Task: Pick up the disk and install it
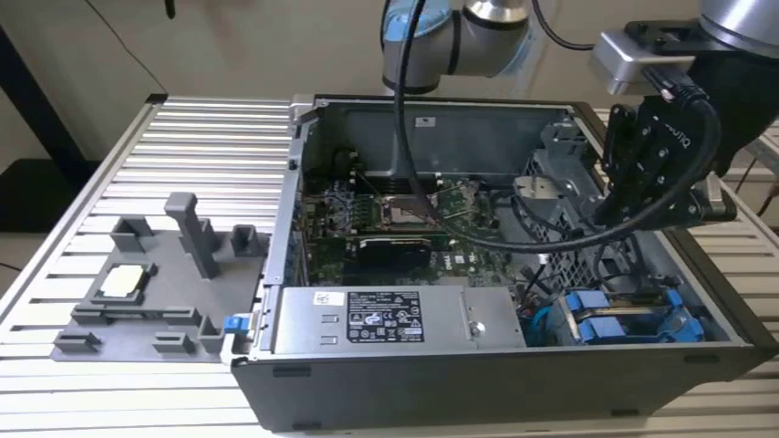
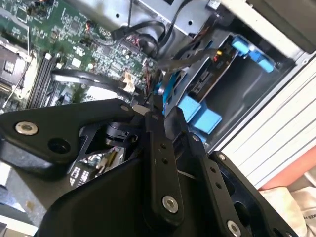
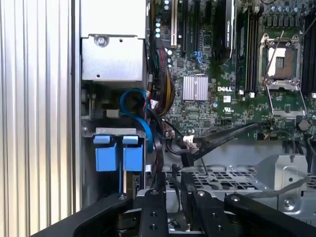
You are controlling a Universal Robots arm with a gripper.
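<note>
Hovering over the open case (image 1: 487,392) in the exterior view, the gripper (image 1: 623,219) hangs above the case's right side, beyond the drive bay. There the disk (image 1: 585,304), judged the inner of two blue-framed drives, stands beside the other drive (image 1: 607,330). Installing looks all but done.

In the first wrist view the disk (image 3: 132,157) shows a pale-blue tab level with its neighbour's.

In the second wrist view black cables (image 2: 89,76) run near the gripper (image 2: 160,109). The gripper can move on without clearing them. The gripper is slightly open.

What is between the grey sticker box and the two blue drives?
In the first wrist view, a looped blue cable fills most of the gap between the box and the drives.
</note>
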